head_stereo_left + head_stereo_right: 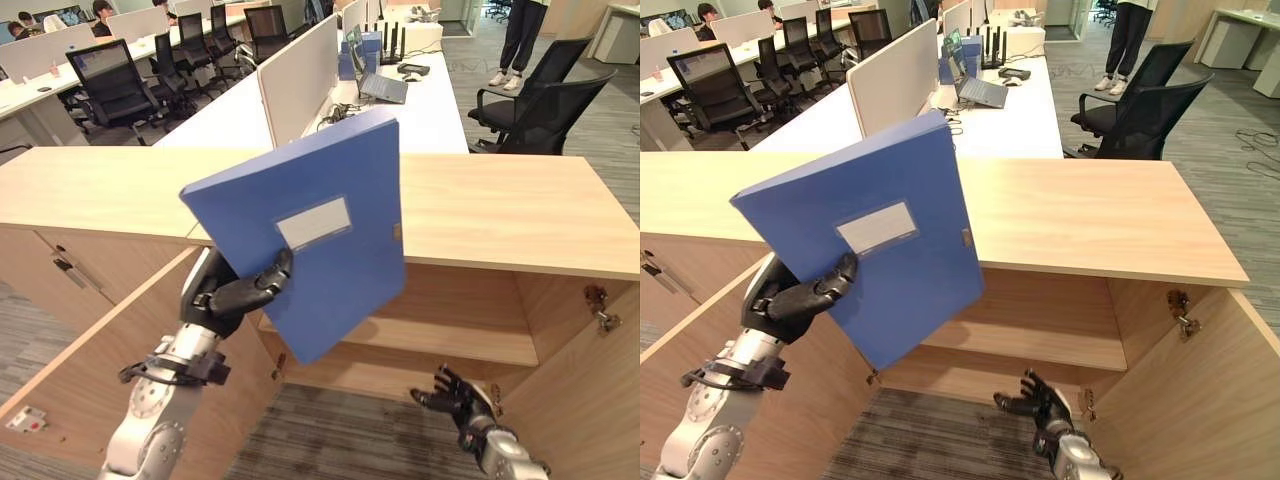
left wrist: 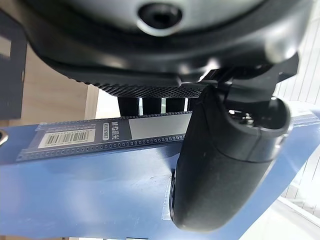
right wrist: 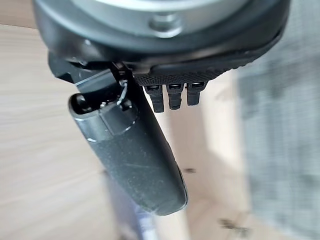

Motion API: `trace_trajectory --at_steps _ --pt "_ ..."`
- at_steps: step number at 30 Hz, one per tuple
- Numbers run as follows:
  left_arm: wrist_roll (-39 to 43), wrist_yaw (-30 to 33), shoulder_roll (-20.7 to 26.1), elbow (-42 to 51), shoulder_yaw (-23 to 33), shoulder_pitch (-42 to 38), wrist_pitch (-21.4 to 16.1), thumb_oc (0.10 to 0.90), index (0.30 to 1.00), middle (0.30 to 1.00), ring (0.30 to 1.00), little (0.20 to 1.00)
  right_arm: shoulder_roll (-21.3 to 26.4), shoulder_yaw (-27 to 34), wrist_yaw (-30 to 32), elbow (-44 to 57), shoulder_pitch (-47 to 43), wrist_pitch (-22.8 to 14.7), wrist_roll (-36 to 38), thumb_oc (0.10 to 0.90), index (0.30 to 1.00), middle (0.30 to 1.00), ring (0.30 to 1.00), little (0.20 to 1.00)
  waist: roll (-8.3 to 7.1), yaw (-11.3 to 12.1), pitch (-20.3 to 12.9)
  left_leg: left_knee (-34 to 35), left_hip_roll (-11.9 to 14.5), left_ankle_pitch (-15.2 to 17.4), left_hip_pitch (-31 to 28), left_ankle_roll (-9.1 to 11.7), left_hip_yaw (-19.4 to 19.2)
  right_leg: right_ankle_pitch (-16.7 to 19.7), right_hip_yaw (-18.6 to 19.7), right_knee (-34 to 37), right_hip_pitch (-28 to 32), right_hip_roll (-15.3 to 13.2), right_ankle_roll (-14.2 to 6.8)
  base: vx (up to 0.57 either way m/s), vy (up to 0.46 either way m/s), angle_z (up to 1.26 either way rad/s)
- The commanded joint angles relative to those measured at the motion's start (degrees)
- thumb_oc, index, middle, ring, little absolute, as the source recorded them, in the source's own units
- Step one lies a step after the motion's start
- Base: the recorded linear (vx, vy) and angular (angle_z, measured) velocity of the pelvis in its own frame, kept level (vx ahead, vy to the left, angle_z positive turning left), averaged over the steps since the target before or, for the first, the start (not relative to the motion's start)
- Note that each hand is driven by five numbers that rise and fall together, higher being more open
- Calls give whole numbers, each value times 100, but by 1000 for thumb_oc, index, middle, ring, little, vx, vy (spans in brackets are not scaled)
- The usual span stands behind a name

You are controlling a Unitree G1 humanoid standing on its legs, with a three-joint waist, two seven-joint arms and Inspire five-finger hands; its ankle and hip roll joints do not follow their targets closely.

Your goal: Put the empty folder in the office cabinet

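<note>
One blue folder (image 1: 320, 225) is held up tilted before the cabinet (image 1: 520, 215), over its open left door (image 1: 120, 350). The left hand (image 1: 232, 292) grasps its lower left edge, thumb across the front. Inside, one shelf (image 1: 450, 338). Low right, the right hand (image 1: 452, 390), fingers spread and released, holds nothing
</note>
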State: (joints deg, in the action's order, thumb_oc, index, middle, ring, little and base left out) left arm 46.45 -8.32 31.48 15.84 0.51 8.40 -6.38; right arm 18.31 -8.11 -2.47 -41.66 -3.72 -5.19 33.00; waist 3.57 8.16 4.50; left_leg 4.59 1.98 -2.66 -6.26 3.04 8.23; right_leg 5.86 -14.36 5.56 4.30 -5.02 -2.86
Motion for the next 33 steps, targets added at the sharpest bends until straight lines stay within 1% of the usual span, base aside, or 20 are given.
trace_trajectory --at_steps 1,2,4,5,6,7,8,9,11,13,15,19,24,25,33 --pt "79 -342 256 336 378 -528 -712 400 300 300 300 300 302 74 -149 729 -710 -478 388 800 900 900 900 900 -135 -33 -207 41 -173 554 -55 -80 128 -942 -293 -56 470 -186 -381 0 0 0" --pt "80 -344 254 336 379 -526 -712 400 300 300 300 300 304 73 -149 735 -706 -474 390 800 900 900 900 900 -133 -35 -207 41 -173 554 -54 -80 129 -943 -295 -56 470 -186 -381 0 0 0" --pt "71 -401 293 304 404 -478 -693 400 300 300 300 300 421 49 -231 1055 -754 -474 447 800 900 900 900 900 -143 -30 -209 41 -176 556 -44 -82 142 -941 -288 -56 459 -191 -378 0 0 0" --pt "48 -416 326 276 442 -472 -702 400 300 300 300 300 517 -3 -327 1406 -811 -472 536 800 900 900 900 900 -159 -31 -213 41 -177 551 -39 -85 142 -939 -287 -56 457 -193 -374 0 0 0" --pt "48 -417 324 276 443 -471 -702 400 300 300 300 300 519 -4 -325 1413 -807 -468 536 800 900 900 900 900 -157 -33 -214 41 -177 551 -39 -85 143 -939 -288 -56 457 -193 -374 0 0 0" --pt "-12 -421 317 247 440 -456 -690 400 300 300 300 300 663 -52 -411 1822 -859 -447 537 800 900 900 900 900 -175 -37 -216 41 -182 546 -34 -88 156 -938 -278 -56 454 -195 -373 0 0 0" --pt "-13 -421 314 247 439 -456 -689 400 300 300 300 300 665 -50 -409 1831 -854 -442 536 800 900 900 900 900 -172 -38 -217 41 -182 546 -34 -88 158 -938 -279 -56 455 -195 -373 0 0 0" --pt "-65 -424 291 202 402 -449 -695 400 300 300 300 300 802 -118 -478 2213 -928 -438 520 800 900 900 900 900 -183 -50 -220 41 -187 542 -29 -95 181 -939 -270 -56 453 -200 -372 0 0 0" --pt "-83 -428 290 182 376 -472 -690 400 300 300 300 300 823 -140 -505 2365 -958 -414 559 800 900 900 900 900 -185 -59 -222 41 -191 542 -24 -98 185 -937 -268 -56 452 -203 -373 0 0 0" --pt "-135 -425 285 183 354 -469 -668 400 300 300 300 300 901 -310 -701 2879 -1057 -362 703 800 900 900 900 900 -199 -72 -213 41 -199 544 -20 -104 174 -917 -268 -56 438 -210 -370 0 0 0" --pt "-177 -507 284 194 338 -419 -623 400 300 300 300 300 949 -393 -826 3170 -1084 -314 758 800 900 900 900 900 -204 -76 -214 41 -202 542 -17 -113 168 -916 -262 -56 429 -209 -369 0 0 0" --pt "-218 -678 328 177 260 -336 -521 400 300 300 300 300 882 -586 -1062 3629 -1125 -239 1007 800 900 900 900 900 -205 -88 -214 41 -204 539 -14 -117 160 -918 -238 -56 423 -212 -370 0 0 0" --pt "-252 -896 429 219 174 -226 -408 400 300 300 300 300 813 -698 -1136 3749 -1228 -221 989 800 900 900 900 900 -206 -89 -228 41 -201 544 -9 -126 140 -909 -221 -56 411 -214 -378 0 0 0" --pt "-223 -1021 544 250 127 -183 -354 400 300 300 300 300 776 -756 -1178 3778 -1290 -209 1008 800 900 900 900 900 -207 -88 -231 41 -201 544 -9 -129 124 -909 -205 -56 411 -217 -381 0 0 0" --pt "-144 -1317 820 391 -66 -61 -193 400 300 300 300 300 702 -1001 -1326 3852 -1390 -124 1041 800 900 900 900 900 -218 -94 -219 41 -205 554 -22 -144 125 -900 -182 -56 421 -223 -387 1 3 -2"
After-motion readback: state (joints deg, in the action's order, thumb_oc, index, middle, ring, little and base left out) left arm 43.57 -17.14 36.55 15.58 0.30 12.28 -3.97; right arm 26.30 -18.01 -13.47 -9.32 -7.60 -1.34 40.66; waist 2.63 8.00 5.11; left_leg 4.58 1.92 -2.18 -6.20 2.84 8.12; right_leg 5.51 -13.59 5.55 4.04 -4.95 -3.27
